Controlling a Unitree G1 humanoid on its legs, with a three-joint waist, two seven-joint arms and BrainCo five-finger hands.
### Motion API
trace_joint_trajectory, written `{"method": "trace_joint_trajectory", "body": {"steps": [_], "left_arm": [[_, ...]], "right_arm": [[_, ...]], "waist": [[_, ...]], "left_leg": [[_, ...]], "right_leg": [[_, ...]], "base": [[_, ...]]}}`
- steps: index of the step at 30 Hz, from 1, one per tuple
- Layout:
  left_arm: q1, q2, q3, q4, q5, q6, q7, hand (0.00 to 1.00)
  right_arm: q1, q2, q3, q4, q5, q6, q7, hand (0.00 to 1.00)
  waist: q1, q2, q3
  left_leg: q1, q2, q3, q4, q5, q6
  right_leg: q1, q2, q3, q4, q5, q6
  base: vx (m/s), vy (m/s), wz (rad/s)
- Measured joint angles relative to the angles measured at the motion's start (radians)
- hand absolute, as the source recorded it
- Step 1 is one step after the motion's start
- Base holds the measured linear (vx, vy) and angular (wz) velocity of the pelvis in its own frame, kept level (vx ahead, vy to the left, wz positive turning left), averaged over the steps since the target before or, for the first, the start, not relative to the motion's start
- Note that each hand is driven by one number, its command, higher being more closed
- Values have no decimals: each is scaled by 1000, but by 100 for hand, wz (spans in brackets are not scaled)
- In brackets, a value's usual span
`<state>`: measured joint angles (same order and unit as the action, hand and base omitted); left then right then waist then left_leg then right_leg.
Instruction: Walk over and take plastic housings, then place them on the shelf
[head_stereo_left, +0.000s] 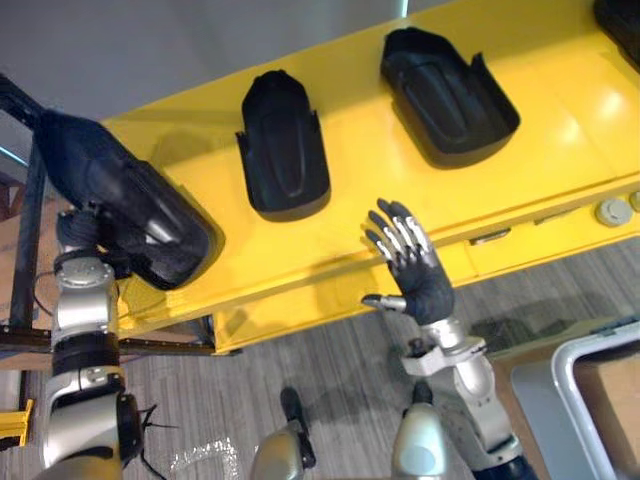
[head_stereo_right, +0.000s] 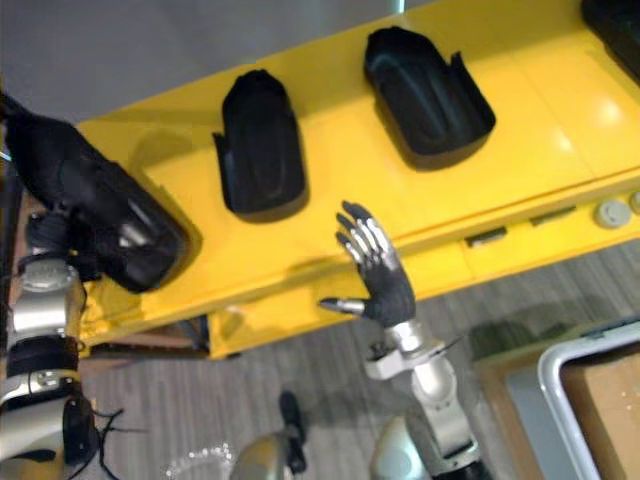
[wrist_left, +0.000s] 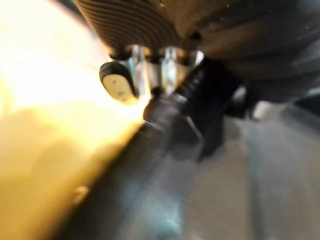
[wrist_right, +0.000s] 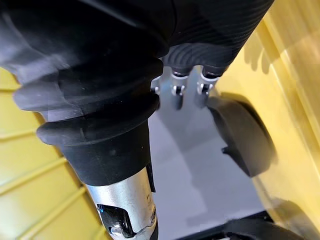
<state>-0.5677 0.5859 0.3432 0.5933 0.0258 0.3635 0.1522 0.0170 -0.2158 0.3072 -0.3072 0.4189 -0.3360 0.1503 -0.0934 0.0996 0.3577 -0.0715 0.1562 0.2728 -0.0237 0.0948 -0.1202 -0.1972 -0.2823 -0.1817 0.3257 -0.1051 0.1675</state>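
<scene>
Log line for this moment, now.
left hand grips housing at shelf left end | right hand open, empty | other housings on shelf

You are looking at two silver-grey arms. The left arm (head_stereo_left: 82, 320) is showing polished metal segments split by a black band, and the right arm (head_stereo_left: 470, 385) is showing a pale bracket at the wrist. The right hand (head_stereo_left: 418, 280) is wearing a dark ribbed cover, its silver fingers (head_stereo_left: 400, 235) ending in dark tips. The left hand (wrist_left: 140, 30) is wearing the same cover.
</scene>
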Motion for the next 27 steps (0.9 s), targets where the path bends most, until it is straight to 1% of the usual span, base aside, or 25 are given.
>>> {"method": "trace_joint_trajectory", "body": {"steps": [1,4,6,10,11,17,18,19,21,23,25,27], "left_arm": [[0,7,1,-3,24,8,-15,100],[2,42,3,9,41,16,-55,100],[4,42,4,16,65,16,-75,100],[4,42,5,21,70,15,-89,100],[4,42,5,22,70,15,-89,0],[4,42,5,31,65,13,-76,0],[4,42,5,34,61,10,-68,0],[4,42,5,40,59,10,-42,0],[5,42,5,42,58,10,-14,0],[5,42,5,45,49,9,41,0],[4,42,6,45,13,-3,150,0],[1,42,9,45,10,-22,222,0]], "right_arm": [[-1,0,0,0,0,6,0,0],[1,-7,-2,0,0,20,-1,0],[0,-18,-3,-5,1,24,-1,0],[0,-29,-3,-14,1,29,0,0],[0,-30,-3,-15,1,29,0,0],[6,-31,-2,-30,1,29,-2,0],[6,-32,-2,-30,1,29,-2,0],[7,-32,-2,-30,2,29,-4,0],[9,-32,-2,-30,1,29,-6,0],[10,-32,-2,-30,1,29,-12,0],[20,-32,0,-29,2,28,-20,0],[27,-32,3,-28,1,28,-21,0]], "waist": [[1,0,8],[1,3,14],[-1,4,14],[-1,10,18],[-1,10,18],[-2,10,18],[-3,10,18],[-5,10,18],[-5,10,18],[-6,10,18],[-6,10,18],[-8,10,18]], "left_leg": [[0,0,3,0,0,0],[-1,0,11,0,0,0],[0,0,12,0,0,0],[0,0,13,0,0,0],[1,0,14,0,0,0],[1,0,15,2,0,0],[2,0,15,2,0,0],[1,0,15,3,0,0],[1,0,15,4,0,0],[1,1,15,5,0,0],[2,1,15,6,0,0],[2,1,16,6,0,0]], "right_leg": [[-3,0,3,3,0,0],[-13,0,12,7,0,0],[-12,0,13,7,0,0],[-12,0,14,7,0,0],[-12,0,15,7,0,0],[-12,0,16,8,0,0],[-12,0,16,8,0,0],[-12,0,17,9,0,0],[-12,0,17,9,0,0],[-12,0,17,9,0,0],[-12,0,17,10,0,0],[-12,0,17,10,0,0]], "base": [[-7,-1,-5],[-1,-5,-6],[0,0,0],[0,0,0],[0,0,0],[0,0,0],[0,0,0],[0,0,0],[0,0,0],[0,0,0],[0,0,0],[0,0,0]]}}
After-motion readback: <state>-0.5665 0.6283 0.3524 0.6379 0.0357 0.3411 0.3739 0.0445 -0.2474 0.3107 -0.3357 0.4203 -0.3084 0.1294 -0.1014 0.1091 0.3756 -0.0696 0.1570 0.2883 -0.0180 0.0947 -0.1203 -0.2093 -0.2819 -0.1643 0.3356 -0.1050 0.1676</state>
